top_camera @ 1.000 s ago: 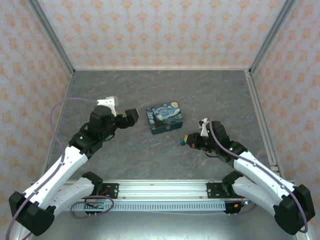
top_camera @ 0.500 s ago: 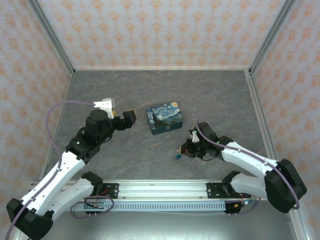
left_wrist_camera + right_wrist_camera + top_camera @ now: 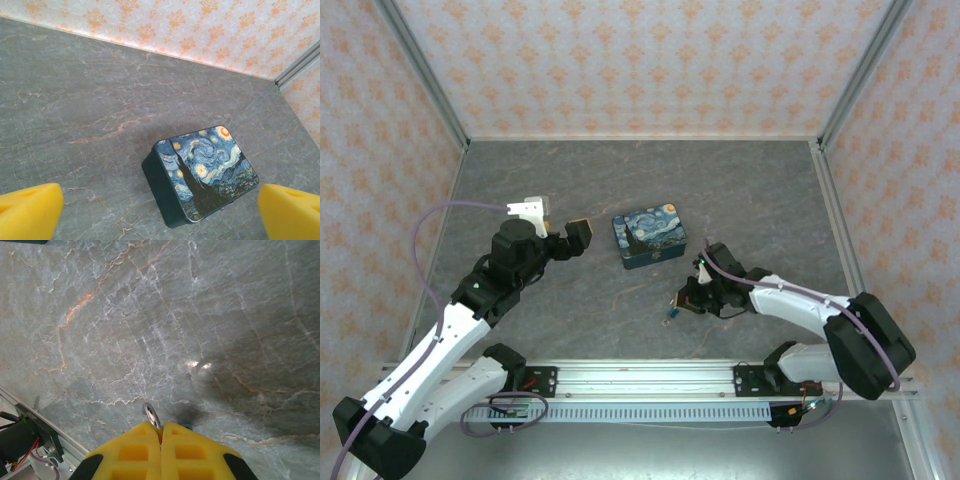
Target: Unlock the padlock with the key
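Right pincer down low now, and my yellow foam pads are pressed flat together, ribbed with square hollows, and they are clamped on the padlock. From my wrist I see its thin silvery shackle curving up out of the seam between the pads, with a sliver of blue body just beside it and a soft shadow on the stone underneath. From above, the lock is a tiny blue-teal speck at my fingertips, hanging close over the table, near the metal rail at the front edge. That table is a smooth grey marbled slab, veined in white and rusty orange, with two small glints of light on it. Compared with a second ago, my right arm has swung in and dropped: the pincer has come away from the tin toward the near edge, and the forearm now slopes down more steeply. In the last half second it has barely shifted. Over on the other side, my left pincer hovers with its yellow pads spread wide apart and holding nothing. It has hardly moved, just left of the tin. The tin itself, a rounded rectangular box with a glossy swirling starry-night lid and dark blue sides, sits where it sat before.
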